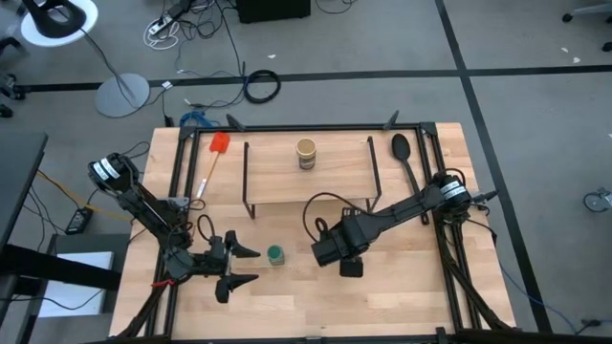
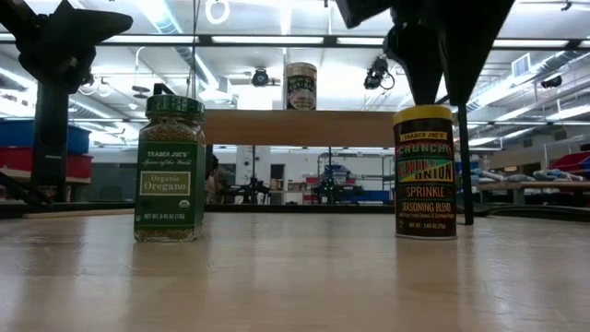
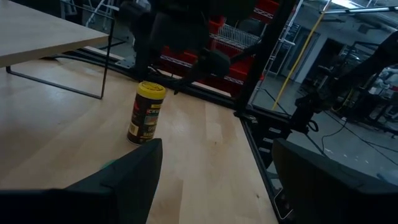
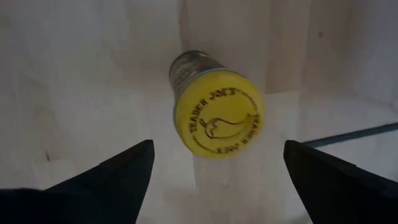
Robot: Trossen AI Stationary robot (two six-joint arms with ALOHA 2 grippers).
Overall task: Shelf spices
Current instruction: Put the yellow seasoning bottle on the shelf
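Yellow-lidded jar [image 4: 217, 121] upright, lid up, right end effector [image 4: 217, 180] released above, left end effector [image 1: 239, 266] released

Lighting, overhead: I read even, bright light across the counter [image 1: 402, 287] from above, shadows soft and short.

Low view: ceiling fixtures glare behind the shelf [image 2: 300, 127]; the arms read as black silhouettes (heavy backlight), the near counter surface blurred.

Left wrist: dim; my left hand's fingers [image 3: 134, 174] are dark and out of focus.

Right wrist: washed pale; yellow-lidded jar [image 4: 217, 121] softly blurred, fingers [image 4: 118, 171] underexposed.
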